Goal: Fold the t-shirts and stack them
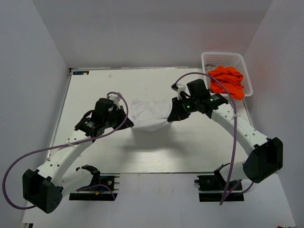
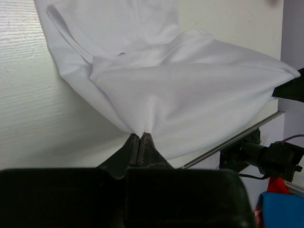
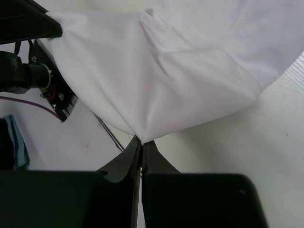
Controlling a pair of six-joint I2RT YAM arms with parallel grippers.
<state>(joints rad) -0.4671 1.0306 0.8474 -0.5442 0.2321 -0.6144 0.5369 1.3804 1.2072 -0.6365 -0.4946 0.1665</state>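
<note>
Top external view shows the white t-shirt (image 1: 150, 115) stretched above the table (image 1: 95, 90) between left gripper (image 1: 128, 121) and right gripper (image 1: 170, 116), each clamped tight on a fabric edge.

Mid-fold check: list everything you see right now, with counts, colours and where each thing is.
white t-shirt: one, white, mid-table, held between both end effectors
orange garments: a heap, count unclear, orange, in the basket
basket: one, white, at the table's far right corner
table: one, white, under the shirt
left end effector: one, black, shut on the shirt's left edge
right end effector: one, black, shut on its right edge
</note>
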